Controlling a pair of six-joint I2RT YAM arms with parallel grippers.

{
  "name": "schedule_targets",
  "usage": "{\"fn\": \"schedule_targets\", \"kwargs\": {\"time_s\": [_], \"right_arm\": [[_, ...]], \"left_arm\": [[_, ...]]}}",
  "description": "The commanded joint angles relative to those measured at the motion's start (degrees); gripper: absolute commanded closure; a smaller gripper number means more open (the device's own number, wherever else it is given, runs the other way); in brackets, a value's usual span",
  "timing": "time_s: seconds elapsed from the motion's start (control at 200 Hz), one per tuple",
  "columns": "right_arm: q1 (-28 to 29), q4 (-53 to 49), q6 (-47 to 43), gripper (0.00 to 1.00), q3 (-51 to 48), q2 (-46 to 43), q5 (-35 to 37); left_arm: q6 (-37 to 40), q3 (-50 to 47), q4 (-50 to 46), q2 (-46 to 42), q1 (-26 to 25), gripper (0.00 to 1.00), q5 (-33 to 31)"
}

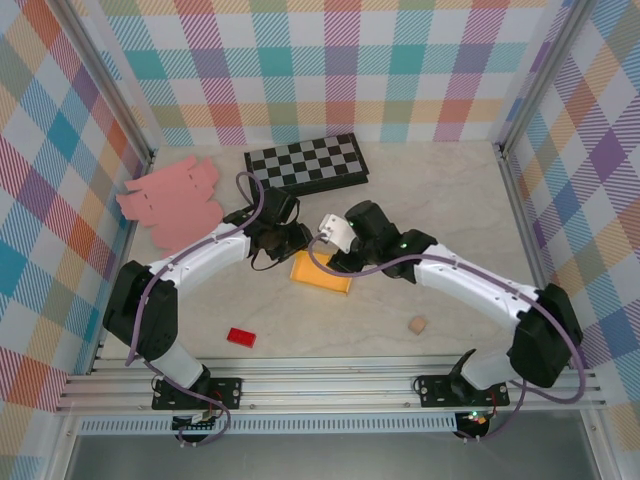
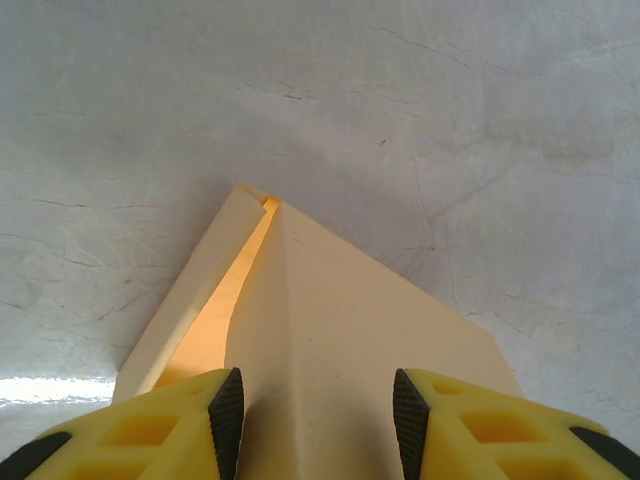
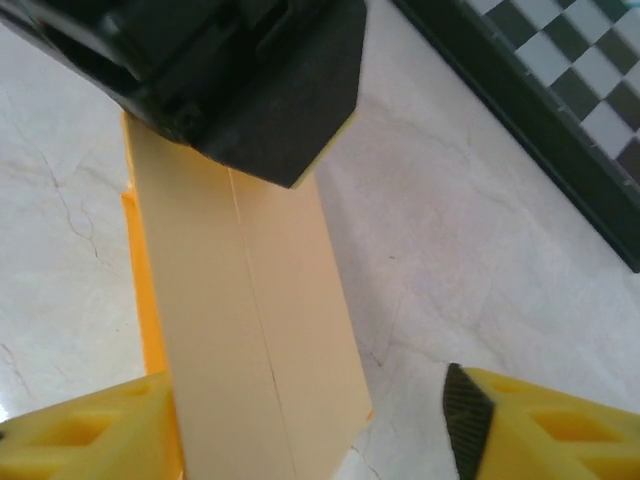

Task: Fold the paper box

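Note:
The paper box (image 1: pixel 322 272) is a yellow-orange card piece lying mid-table, partly folded. In the left wrist view a raised, creased panel of the box (image 2: pixel 340 330) runs between my left gripper's (image 2: pixel 316 420) pads and fills the gap, so the jaws are shut on it. From above, the left gripper (image 1: pixel 283 243) sits at the box's far left corner. My right gripper (image 1: pixel 332 260) is at the box's far edge and stands open. In the right wrist view its (image 3: pixel 310 420) left finger lies against the pale panel (image 3: pixel 240 300), while bare table separates the panel from the right pad. The black left gripper (image 3: pixel 250 90) grips that panel's far end.
A flat pink card cut-out (image 1: pixel 175 200) lies at the back left. A folded checkerboard (image 1: pixel 306 162) sits behind the grippers, its edge close by (image 3: pixel 560 110). A red block (image 1: pixel 240 337) and a small wooden block (image 1: pixel 418 324) rest near the front.

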Motion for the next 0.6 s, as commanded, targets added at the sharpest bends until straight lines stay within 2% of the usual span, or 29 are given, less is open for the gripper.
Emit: {"fn": "schedule_targets", "kwargs": {"time_s": [0.0,0.13,0.31,0.45,0.535,0.595], "right_arm": [[-1.64,-2.03,16.86,0.28,2.35,-5.02,1.19],[-4.96,-11.24,40.18,0.23,4.91,-5.37,5.79],[-6.59,-21.71,66.38,0.2,7.18,-0.36,3.47],[-6.78,-20.51,77.0,0.19,5.07,0.65,-4.96],[-6.78,-18.45,81.91,0.2,2.35,-1.28,-6.3],[-6.78,-17.3,81.57,0.22,1.45,-2.17,-7.21]], "left_arm": [[1.25,0.0,-2.22,-0.01,-0.43,0.55,-1.77],[1.26,-0.13,-2.22,0.0,-0.43,0.55,-2.03],[0.63,-0.53,-1.7,-0.15,-0.43,0.56,-2.28],[0.36,-1.25,-1.64,-0.87,-0.43,0.56,-2.67],[0.15,-2.08,-1.42,-1.66,-0.43,0.56,-3.01],[0.18,-2.53,-1.31,-2.07,-0.43,0.56,-3.1]]}}
